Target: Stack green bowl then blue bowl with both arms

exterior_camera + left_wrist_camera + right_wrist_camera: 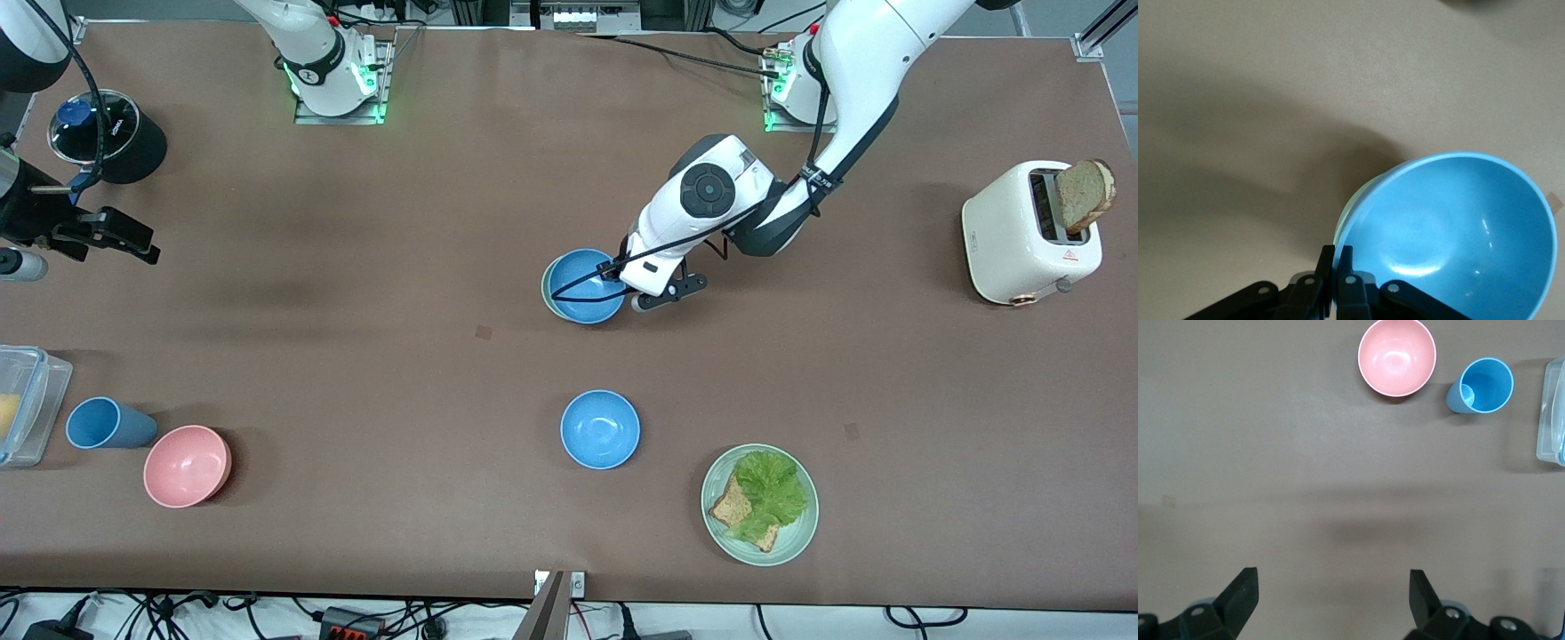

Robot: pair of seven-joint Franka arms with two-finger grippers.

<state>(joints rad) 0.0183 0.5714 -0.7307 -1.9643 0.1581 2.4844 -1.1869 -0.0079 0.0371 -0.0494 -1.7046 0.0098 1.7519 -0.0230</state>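
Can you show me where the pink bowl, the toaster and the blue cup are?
pink bowl [187, 466]: front view, on the middle of its inside.
toaster [1009, 233]: front view, on its white side wall.
blue cup [1486, 384]: right wrist view, on the inside seen through its open top.

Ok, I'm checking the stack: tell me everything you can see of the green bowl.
Only a thin pale mint crescent of the green bowl shows: smooth, glossy rim. It sits upright mid-table, with a blue bowl nested in it and covering its inside. The left pincer is shut on the blue bowl's rim right beside it.
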